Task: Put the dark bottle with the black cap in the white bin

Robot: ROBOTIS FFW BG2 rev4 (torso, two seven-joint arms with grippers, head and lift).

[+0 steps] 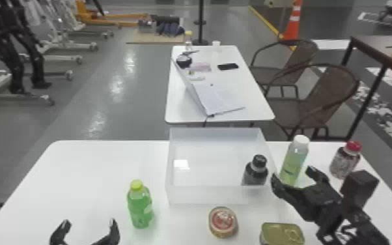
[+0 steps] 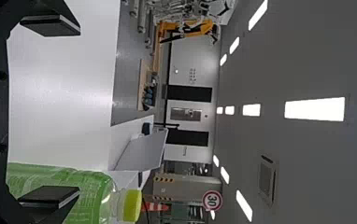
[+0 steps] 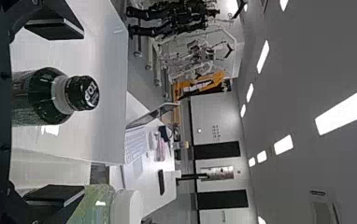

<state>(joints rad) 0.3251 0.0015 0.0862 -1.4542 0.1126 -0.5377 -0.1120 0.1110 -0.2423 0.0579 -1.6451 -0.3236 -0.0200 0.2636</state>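
Though apart, dark bottle point(image 1: 255, 173) near claw point(image 1: 293, 174)

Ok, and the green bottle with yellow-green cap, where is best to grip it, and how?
The green bottle is best gripped around its upright body, likely by the left gripper from the robot's left: round sides suit two fingers, and the white bin stands right of it.

a round sign point(image 2: 212, 200) with a red ring, far off in the room beyond the tabletop point(image 2: 60, 102), reads "30" in dark figures on white. pale lettering stands on top of the black cap point(image 3: 83, 92) of the dark bottle point(image 3: 39, 100), at the right of the tabletop. the print on the round tin point(image 1: 223, 221), near the middle, is too blurred to read. small marks on the far wall point(image 2: 186, 60) are too small to read.
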